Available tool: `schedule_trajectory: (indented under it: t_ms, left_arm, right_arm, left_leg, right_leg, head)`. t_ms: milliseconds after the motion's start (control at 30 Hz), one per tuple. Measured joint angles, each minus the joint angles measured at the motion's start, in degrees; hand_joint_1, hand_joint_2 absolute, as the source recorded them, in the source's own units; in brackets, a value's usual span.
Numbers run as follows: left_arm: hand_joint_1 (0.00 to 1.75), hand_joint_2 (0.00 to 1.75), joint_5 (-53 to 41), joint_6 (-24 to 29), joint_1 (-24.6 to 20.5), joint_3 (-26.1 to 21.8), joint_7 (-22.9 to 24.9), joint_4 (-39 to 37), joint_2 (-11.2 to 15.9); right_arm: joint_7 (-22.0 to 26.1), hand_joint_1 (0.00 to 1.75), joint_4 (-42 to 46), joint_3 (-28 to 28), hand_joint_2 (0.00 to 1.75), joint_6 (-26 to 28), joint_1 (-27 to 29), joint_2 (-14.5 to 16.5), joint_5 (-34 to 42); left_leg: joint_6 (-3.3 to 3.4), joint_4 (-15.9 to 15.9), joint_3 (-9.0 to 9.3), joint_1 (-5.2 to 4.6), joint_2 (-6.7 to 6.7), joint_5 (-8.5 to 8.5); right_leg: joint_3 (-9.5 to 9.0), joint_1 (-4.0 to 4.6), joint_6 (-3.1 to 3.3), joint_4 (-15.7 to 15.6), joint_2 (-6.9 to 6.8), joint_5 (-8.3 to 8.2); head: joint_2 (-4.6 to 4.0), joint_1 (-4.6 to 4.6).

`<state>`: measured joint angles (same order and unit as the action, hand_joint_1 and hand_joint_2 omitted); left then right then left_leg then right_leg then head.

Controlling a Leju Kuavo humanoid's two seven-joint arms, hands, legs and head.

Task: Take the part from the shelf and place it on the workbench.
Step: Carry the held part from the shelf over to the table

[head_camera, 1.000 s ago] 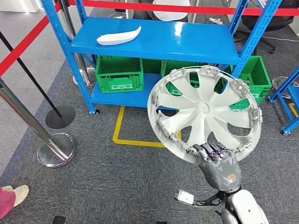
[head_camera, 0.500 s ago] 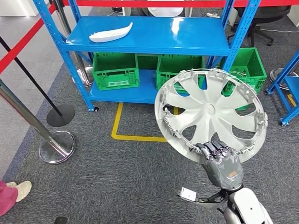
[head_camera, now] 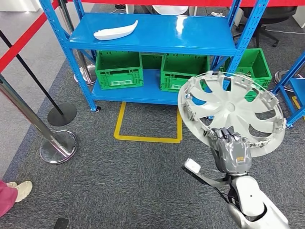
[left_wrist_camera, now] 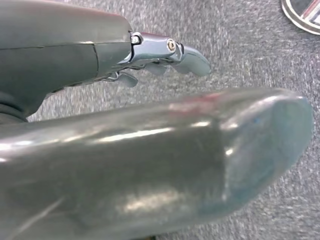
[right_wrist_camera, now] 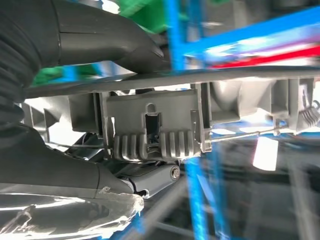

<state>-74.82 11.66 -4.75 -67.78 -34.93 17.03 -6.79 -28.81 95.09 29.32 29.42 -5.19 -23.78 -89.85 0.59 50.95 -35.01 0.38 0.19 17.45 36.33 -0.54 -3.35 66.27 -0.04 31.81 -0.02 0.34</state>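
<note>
A large silver hubcap with curved spokes hangs in front of me at the right, tilted nearly flat. My right hand grips its near rim from below. In the right wrist view the thumb lies on one side of the hubcap's clipped rim and the fingers on the other. My left hand points at grey carpet with its fingers close together and nothing in it. A blue shelf stands ahead with a white curved part on its top board.
Green crates sit on the shelf's lower board, one more at the right. A yellow square is taped on the carpet. Red barrier tape on chrome posts runs along the left. A person's foot is at the lower left.
The whole view has shifted as I turn. My right hand has carried the hubcap further right and tipped it flatter.
</note>
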Motion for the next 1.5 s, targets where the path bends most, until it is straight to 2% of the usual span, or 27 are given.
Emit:
schedule_trajectory:
  t_ms: [67,100,200,267,333,400,467,533,567,600,633,700,767,867,900,967,1033,1067,1100,1133,1200,1267,1300,1367,1400,1433,1500]
  left_arm:
    - [0.0,0.0,-0.3,0.0,-0.2,0.3,0.2,-0.2,0.1]
    - [0.0,0.0,-0.3,0.0,-0.2,0.4,0.2,-0.4,0.1]
    - [0.0,0.0,-0.4,0.0,-0.2,0.5,0.4,-0.7,0.5]
    - [0.0,0.0,-0.5,0.1,-0.2,0.5,0.4,-0.9,0.9]
    - [0.0,0.0,-0.7,0.1,-0.1,0.6,0.5,-0.9,1.0]
    - [0.0,0.0,-0.8,-0.1,0.0,0.6,0.5,-1.0,1.0]
    - [0.0,0.0,-0.9,-0.2,-0.1,0.7,0.5,-1.0,0.9]
    - [0.0,0.0,-0.9,-0.5,-0.2,0.9,0.5,-1.0,0.8]
    - [0.0,0.0,-0.8,-0.7,-0.3,0.9,0.5,-1.0,0.8]
    - [0.0,0.0,-0.8,-0.8,-0.3,0.9,0.5,-1.0,0.8]
    - [0.0,0.0,-0.8,-0.9,-0.4,0.9,0.5,-1.0,0.7]
    - [0.0,0.0,-0.7,-0.9,-0.7,0.9,0.6,-1.0,0.7]
    - [0.0,0.0,-0.7,-0.9,-1.1,0.9,0.6,-1.0,0.8]
    - [0.0,0.0,-0.7,-0.9,-1.2,1.0,0.7,-1.1,0.7]
    - [0.0,0.0,-0.7,-0.9,-1.2,1.0,0.7,-1.1,0.7]
    - [0.0,0.0,-0.7,-0.9,-1.4,1.0,0.7,-1.1,0.7]
    - [0.0,0.0,-0.7,-0.9,-1.4,1.0,0.7,-1.1,0.7]
    - [0.0,0.0,-0.7,-0.9,-1.4,1.0,0.7,-1.1,0.7]
    - [0.0,0.0,-0.7,-0.9,-1.4,1.0,0.7,-1.1,0.7]
    - [0.0,0.0,-0.7,-0.9,-1.4,1.0,0.7,-1.1,0.6]
    - [0.0,0.0,-0.7,-1.0,-1.4,1.0,0.7,-1.2,0.6]
    - [0.0,0.0,-0.7,-1.0,-1.3,1.0,0.7,-1.2,0.6]
    - [0.0,0.0,-0.7,-1.0,-1.3,1.0,0.7,-1.2,0.6]
    - [0.0,0.0,-0.7,-0.9,-1.3,1.1,0.8,-1.2,0.6]
    - [0.0,0.0,-0.7,-0.9,-1.2,1.1,0.8,-1.2,0.6]
    - [0.0,0.0,-0.7,-0.9,-1.1,1.2,0.8,-1.2,0.5]
    - [0.0,0.0,-0.7,-0.8,-1.1,1.4,0.8,-1.2,0.4]
  right_arm:
    - [-9.1,1.75,-0.3,9.6,1.75,-1.5,-4.9,-2.5,0.0]
    - [-11.1,1.75,-0.4,13.7,1.75,-1.9,-6.6,-3.6,0.0]
    - [-11.3,1.75,-0.6,21.4,1.75,-2.3,-9.3,-5.5,0.0]
    - [-11.1,1.75,-0.8,24.6,1.75,-2.4,-10.6,-6.3,0.0]
    - [-11.0,1.75,-0.8,26.7,1.75,-2.4,-11.2,-6.8,0.0]
    - [-11.1,1.75,-0.8,28.0,1.75,-2.4,-11.5,-7.2,0.0]
    - [-11.2,1.75,-0.8,28.7,1.75,-2.4,-11.7,-7.5,0.1]
    - [-11.2,1.75,-0.8,29.1,1.75,-2.3,-11.8,-7.8,0.1]
    - [-11.2,1.75,-0.8,29.4,1.75,-2.3,-11.9,-7.9,0.1]
    - [-11.2,1.75,-0.8,29.6,1.75,-2.3,-11.9,-7.9,0.0]
    - [-11.2,1.75,-0.8,29.8,1.75,-2.3,-11.9,-8.0,0.0]
    - [-11.2,1.75,-0.8,30.2,1.75,-2.3,-12.0,-8.0,0.1]
    - [-11.3,1.75,-0.8,30.5,1.75,-2.3,-12.1,-8.0,0.1]
    - [-11.3,1.75,-0.8,31.0,1.75,-2.3,-12.4,-8.2,0.1]
    - [-11.3,1.75,-0.8,31.1,1.75,-2.3,-12.5,-8.2,0.1]
    - [-11.2,1.75,-0.8,31.4,1.75,-2.3,-12.6,-8.3,0.1]
    - [-11.2,1.75,-0.9,31.6,1.75,-2.3,-12.7,-8.4,0.1]
    - [-11.2,1.75,-0.9,31.8,1.75,-2.3,-12.7,-8.4,0.1]
    - [-11.2,1.75,-0.9,31.9,1.75,-2.3,-12.7,-8.4,0.1]
    - [-11.2,1.75,-0.9,32.0,1.75,-2.3,-12.7,-8.4,0.1]
    - [-11.2,1.75,-0.9,32.1,1.75,-2.3,-12.8,-8.4,0.1]
    - [-11.3,1.75,-0.9,32.1,1.75,-2.3,-12.8,-8.4,0.1]
    - [-11.3,1.75,-0.9,32.1,1.75,-2.3,-12.9,-8.4,0.1]
    - [-11.3,1.75,-0.9,32.1,1.75,-2.2,-13.0,-8.4,0.1]
    - [-11.3,1.75,-0.9,32.1,1.75,-2.2,-13.0,-8.5,0.1]
    - [-11.3,1.75,-1.0,32.1,1.75,-2.1,-13.1,-8.5,0.1]
    - [-11.3,1.75,-1.0,32.1,1.75,-2.0,-13.2,-8.5,0.1]
  left_leg:
    - [-0.5,0.4,-0.63,0.32,0.02,-0.3]
    - [-0.86,0.7,-1.0,0.67,-0.07,-0.39]
    - [-2.56,3.2,-2.68,1.73,-0.6,-0.06]
    - [-3.45,4.9,-3.72,1.61,-0.91,0.15]
    - [-3.76,5.2,-4.2,1.47,-1.11,-0.27]
    - [-3.93,6.3,-4.97,1.58,-0.94,0.7]
    - [-3.82,11.9,-7.25,1.52,-0.61,4.71]
    - [-3.47,20.1,-10.17,1.29,-0.52,9.11]
    - [-3.17,22.5,-10.74,1.14,-0.52,10.22]
    - [-2.75,23.0,-10.28,0.93,-0.52,10.38]
    - [-2.17,21.0,-8.59,0.64,-0.53,9.59]
    - [-0.88,13.8,-3.68,-0.05,-0.56,7.49]
    - [-0.36,9.1,-0.87,-0.56,-0.52,6.58]
    - [-0.33,7.9,-0.83,-0.68,-0.4,6.03]
    - [-0.15,7.5,-0.91,-0.59,-0.33,5.66]
    - [0.34,6.9,-1.33,-0.39,-0.2,4.82]
    - [0.7,6.9,-2.25,-0.5,-0.18,4.06]
    - [0.75,6.9,-2.84,-0.57,-0.19,3.61]
    - [0.77,6.9,-3.45,-0.62,-0.19,3.11]
    - [0.73,6.9,-4.07,-0.64,-0.2,2.6]
    - [0.43,7.0,-5.24,-0.64,-0.25,1.49]
    - [-0.1,7.0,-5.91,-0.77,-0.3,0.34]
    - [-0.4,6.9,-6.0,-0.8,-0.31,-0.29]
    - [-1.02,6.4,-6.05,-0.77,-0.36,-1.44]
    - [-1.39,6.4,-6.27,-0.71,-0.38,-1.05]
    - [-1.78,7.2,-6.66,-0.65,-0.41,0.53]
    - [-2.52,12.7,-8.13,-0.43,-0.4,6.68]
  right_leg:
    - [1.72,-0.49,-0.74,4.9,-0.02,1.82]
    - [1.0,-0.77,-1.2,4.2,-0.02,1.11]
    - [-4.26,-1.84,-3.07,-5.1,0.43,-2.64]
    - [-4.99,-2.15,-2.5,-6.4,0.97,-2.78]
    - [-4.26,-2.09,-0.86,-5.1,0.97,-2.82]
    - [-3.63,-1.89,0.12,-4.7,0.81,-3.22]
    - [-3.18,-1.62,1.04,-4.9,0.64,-3.8]
    - [-2.7,-1.22,1.53,-5.0,0.51,-4.36]
    - [-2.46,-1.0,1.65,-5.0,0.49,-4.58]
    - [-2.26,-0.8,1.73,-5.0,0.54,-4.74]
    - [-2.11,-0.61,1.74,-5.0,0.6,-4.84]
    - [-1.9,-0.3,1.61,-5.0,0.69,-5.02]
    - [-1.64,-0.13,1.23,-5.0,0.67,-5.26]
    - [-1.46,-0.26,0.28,-5.3,0.57,-5.65]
    - [-1.25,-0.28,-0.04,-5.0,0.53,-5.1]
    - [-0.05,-0.22,-0.47,-1.6,0.48,-1.73]
    - [1.82,-0.15,-0.73,5.0,0.47,2.96]
    - [2.26,-0.13,-0.8,7.7,0.47,4.29]
    - [1.86,-0.1,-0.82,8.6,0.47,4.36]
    - [0.59,-0.09,-0.8,7.6,0.47,3.35]
    - [-4.23,-0.09,-0.68,0.9,0.44,0.64]
    - [-8.06,0.04,-0.24,-5.3,0.47,-0.12]
    - [-8.51,0.17,0.1,-6.6,0.53,0.1]
    - [-7.67,0.26,0.93,-6.8,0.58,-0.75]
    - [-7.24,0.18,1.37,-6.8,0.53,-1.35]
    - [-6.75,0.03,1.81,-6.9,0.46,-2.08]
    - [-5.29,-0.19,2.34,-6.9,0.37,-3.78]
  head:
    - [0.0,0.02]
    - [0.0,0.02]
    - [0.0,0.24]
    - [0.0,0.28]
    - [0.0,-0.14]
    - [0.0,-0.53]
    - [0.0,-0.65]
    - [0.0,-0.66]
    - [0.0,-0.67]
    - [0.0,-0.67]
    - [0.0,-0.67]
    - [0.0,-0.64]
    - [0.0,-0.6]
    - [0.0,-0.6]
    - [0.0,-0.57]
    - [0.0,-0.4]
    - [0.0,-0.3]
    - [0.0,-0.31]
    - [0.0,-0.32]
    - [0.0,-0.31]
    - [0.0,-0.32]
    - [0.0,-0.36]
    - [0.01,-0.39]
    - [0.01,-0.38]
    - [0.01,-0.41]
    - [0.01,-0.48]
    - [0.0,-0.65]
